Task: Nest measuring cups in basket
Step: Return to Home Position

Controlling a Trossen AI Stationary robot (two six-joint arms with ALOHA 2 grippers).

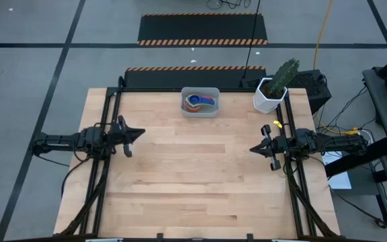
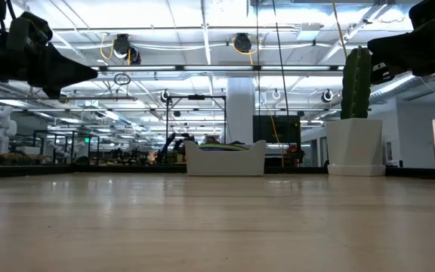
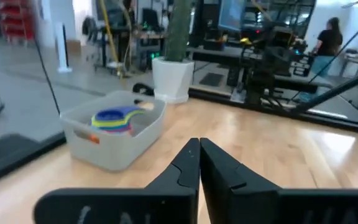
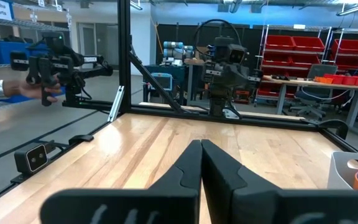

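Observation:
The light grey-blue basket (image 1: 201, 103) stands on its base near the table's far edge, a little right of centre; it also shows in the low view (image 2: 225, 159) and left wrist view (image 3: 114, 134). Inside it the measuring cups (image 1: 199, 101) sit nested in a stack, blue uppermost with yellow, green and orange rims showing (image 3: 114, 119). My left gripper (image 1: 140, 134) hovers shut over the table's left side. My right gripper (image 1: 254, 148) hovers shut over the right side. Both are well clear of the basket.
A white faceted pot with a green cactus (image 1: 274, 91) stands at the far right corner, right of the basket. A small yellow piece (image 1: 277, 124) lies by the right arm's frame. Bare wood spans the middle and near part (image 1: 200, 181). A person stands in the room beyond (image 3: 328, 38).

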